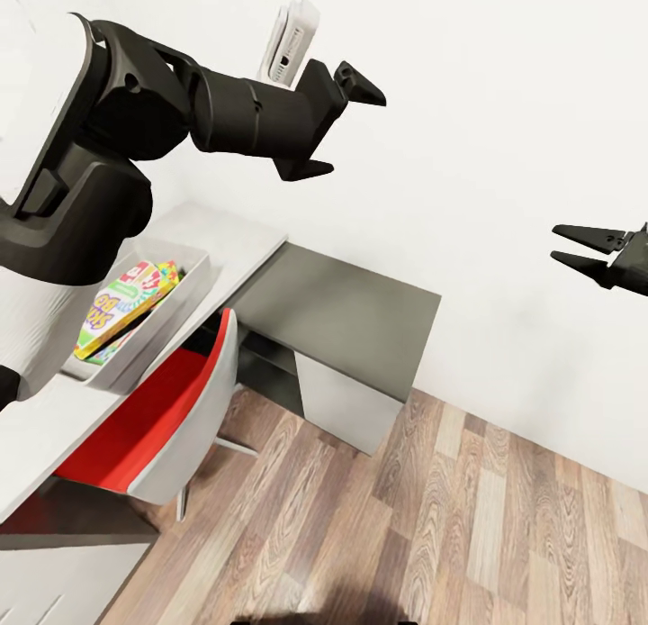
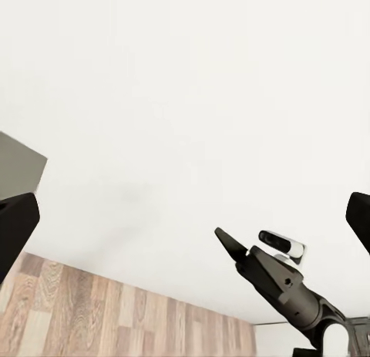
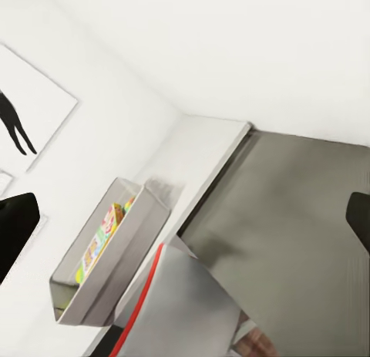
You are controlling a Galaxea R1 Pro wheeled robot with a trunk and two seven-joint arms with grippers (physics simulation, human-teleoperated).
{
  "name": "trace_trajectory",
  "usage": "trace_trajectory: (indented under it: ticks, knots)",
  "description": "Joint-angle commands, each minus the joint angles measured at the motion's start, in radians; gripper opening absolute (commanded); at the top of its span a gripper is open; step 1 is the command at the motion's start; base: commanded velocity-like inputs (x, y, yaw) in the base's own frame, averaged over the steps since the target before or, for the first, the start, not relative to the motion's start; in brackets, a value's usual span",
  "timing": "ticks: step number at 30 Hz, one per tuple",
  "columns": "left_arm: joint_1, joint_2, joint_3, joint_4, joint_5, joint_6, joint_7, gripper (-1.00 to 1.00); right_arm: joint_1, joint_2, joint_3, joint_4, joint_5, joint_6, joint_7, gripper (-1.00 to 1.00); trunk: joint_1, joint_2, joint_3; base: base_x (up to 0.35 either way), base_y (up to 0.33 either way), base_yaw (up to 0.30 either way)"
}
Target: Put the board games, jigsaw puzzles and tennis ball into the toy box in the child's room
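A yellow-green-red game box point(image 1: 121, 305) is showing in the light grey bin point(image 1: 171, 314); the desk point(image 1: 351, 323) is showing pale and dark grey, the chair point(image 1: 153, 418) red.

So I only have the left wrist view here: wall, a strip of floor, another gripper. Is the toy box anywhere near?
Observer: Yes. In the head view the toy box sits on the pale part of the table, below the left arm.
Operator: Anything in it?
Observer: A yellow-green-red board game lies inside, leaning on the wall of the bin.
Operator: Is either gripper holding something?
Observer: No. The left gripper and the right gripper are both open and empty, up in front of the wall.
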Motion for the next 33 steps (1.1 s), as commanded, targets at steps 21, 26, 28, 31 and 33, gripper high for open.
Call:
trace_trajectory:
  ticks: [21, 26, 28, 31, 33]
  knots:
    - [-0.001, -0.001, -0.11, 0.004, 0.002, -0.002, 0.004, 1.0, 0.037, 0.027, -0.001, 0.003, 0.009, 0.004, 0.008, 1.0, 0.001, -0.002, 0.032, 0.0, 0.0, -0.001]
    - [-0.001, -0.002, -0.125, 0.005, 0.002, -0.002, 0.004, 1.0, 0.04, 0.028, -0.001, 0.003, 0.01, 0.005, 0.007, 1.0, 0.001, -0.002, 0.04, -0.036, 0.036, 0.0]
    - [-0.001, -0.002, -0.127, 0.005, 0.002, -0.002, 0.004, 1.0, 0.041, 0.028, -0.001, 0.003, 0.01, 0.005, 0.007, 1.0, 0.001, -0.002, 0.043, -0.084, 0.098, 0.0]
    - [-0.001, -0.002, -0.131, 0.005, 0.002, -0.002, 0.004, 1.0, 0.042, 0.028, -0.001, 0.004, 0.011, 0.005, 0.007, 1.0, 0.001, -0.002, 0.048, -0.115, 0.145, 0.0]
    - [-0.001, -0.002, -0.132, 0.005, 0.002, -0.002, 0.004, 1.0, 0.042, 0.028, -0.001, 0.004, 0.011, 0.005, 0.007, 1.0, 0.001, -0.002, 0.051, -0.127, 0.167, 0.0]
